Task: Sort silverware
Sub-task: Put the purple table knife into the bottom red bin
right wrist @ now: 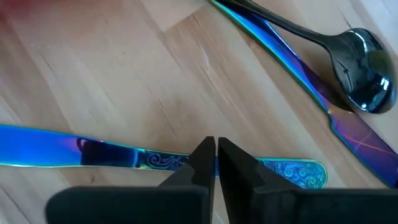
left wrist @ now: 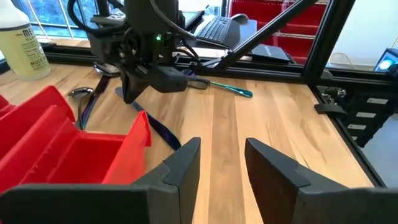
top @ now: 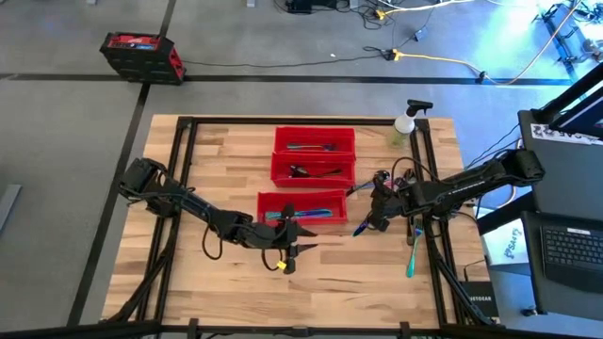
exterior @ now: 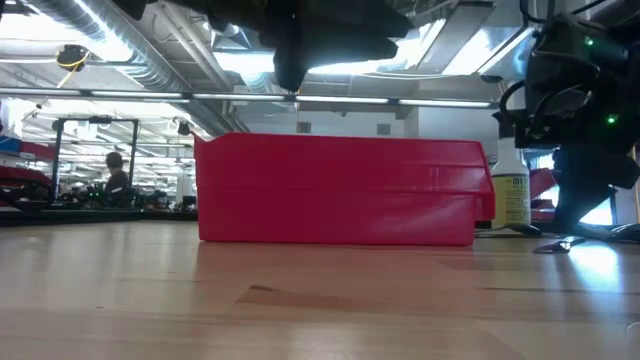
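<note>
1. Right gripper low over the wooden table, right of middle in the high view, fingers pressed tight together on the handle of a shiny blue knife.
2. Knife flat on the wood, lying left to right across the right wrist view, fingers crossing it near the patterned end.
3. Dark spoon and one more blue piece just beside it, upper right in that view.
4. Left gripper part way open, holding nothing, at the near red bin, lower middle of the high view.
5. Right arm closest to the loose pieces; teal piece farther right.
6. Three red bins mid-table, spray bottle upper right, big bright room behind.
</note>
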Controlling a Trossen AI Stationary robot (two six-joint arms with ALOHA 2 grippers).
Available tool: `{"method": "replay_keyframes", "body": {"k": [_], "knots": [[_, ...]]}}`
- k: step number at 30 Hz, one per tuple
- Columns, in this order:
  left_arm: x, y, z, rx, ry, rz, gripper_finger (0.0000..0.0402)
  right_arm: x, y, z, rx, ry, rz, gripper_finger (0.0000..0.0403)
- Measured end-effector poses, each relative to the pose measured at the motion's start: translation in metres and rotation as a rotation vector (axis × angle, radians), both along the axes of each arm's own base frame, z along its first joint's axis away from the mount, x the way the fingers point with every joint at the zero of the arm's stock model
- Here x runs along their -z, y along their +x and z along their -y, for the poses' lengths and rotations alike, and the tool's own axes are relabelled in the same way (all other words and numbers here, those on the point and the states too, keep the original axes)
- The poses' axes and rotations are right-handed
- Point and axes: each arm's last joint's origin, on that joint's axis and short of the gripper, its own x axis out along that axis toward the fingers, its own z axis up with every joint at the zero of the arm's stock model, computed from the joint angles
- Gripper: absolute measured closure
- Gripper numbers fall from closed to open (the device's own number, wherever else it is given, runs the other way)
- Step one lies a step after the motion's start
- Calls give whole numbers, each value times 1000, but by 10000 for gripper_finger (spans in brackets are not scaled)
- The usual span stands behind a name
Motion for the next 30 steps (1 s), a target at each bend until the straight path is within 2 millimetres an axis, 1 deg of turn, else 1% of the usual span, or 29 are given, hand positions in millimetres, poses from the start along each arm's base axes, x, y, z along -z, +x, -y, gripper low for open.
{"method": "replay_keyframes", "body": {"k": [5, 11, 18, 26, 30], "knots": [[0, 0, 0, 1, 3, -1, 288, 0, 0, 0, 20, 7, 9, 402], [-3, 1, 0, -5, -33, 29, 288, 0, 1, -1, 61, 57, 28, 402], [-3, 1, 0, -6, -36, 31, 288, 0, 2, -3, 94, 100, 43, 402], [-3, 1, 0, -6, -37, 30, 288, 0, 1, -10, 109, 59, 74, 402], [-3, 1, 0, -7, -39, 31, 288, -1, 0, -10, 166, 43, 100, 402]]}}
